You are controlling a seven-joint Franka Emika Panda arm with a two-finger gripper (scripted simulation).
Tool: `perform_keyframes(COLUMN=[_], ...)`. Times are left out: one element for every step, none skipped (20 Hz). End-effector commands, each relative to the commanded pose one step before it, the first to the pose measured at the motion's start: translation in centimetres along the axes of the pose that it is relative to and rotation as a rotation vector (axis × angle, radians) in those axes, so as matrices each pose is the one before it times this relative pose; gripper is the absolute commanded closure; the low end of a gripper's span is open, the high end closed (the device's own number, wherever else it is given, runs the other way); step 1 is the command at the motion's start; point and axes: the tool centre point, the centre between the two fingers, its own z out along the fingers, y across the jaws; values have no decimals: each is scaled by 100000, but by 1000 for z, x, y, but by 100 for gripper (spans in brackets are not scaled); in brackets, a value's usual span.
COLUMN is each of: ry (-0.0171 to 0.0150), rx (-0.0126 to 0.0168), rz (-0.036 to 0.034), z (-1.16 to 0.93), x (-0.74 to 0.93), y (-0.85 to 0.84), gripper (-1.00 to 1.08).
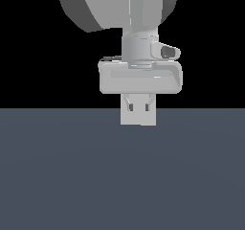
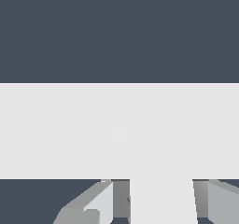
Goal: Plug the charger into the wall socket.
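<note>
Exterior view: the arm hangs over the dark blue-grey desk (image 1: 57,176), the gripper (image 1: 138,108) pointing down, its jaws narrow and closed on the charger (image 1: 138,117), hidden with the fingertips behind the wall socket, a pale block. Wrist view: the charger (image 2: 163,202) appears as a white block flanked by the grey fingers (image 2: 105,199). Beyond it a broad light-grey band, the wall socket (image 2: 70,129), spans the frame; whether charger and socket touch cannot be told.
</note>
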Motion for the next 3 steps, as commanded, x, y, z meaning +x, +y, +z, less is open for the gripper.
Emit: perform_keyframes(ry=[21, 0, 0], rx=[2, 0, 0], rz=[-6, 0, 0], z=[22, -6, -4], x=[172, -23, -15], y=[-7, -2, -1], gripper=[108, 108, 108])
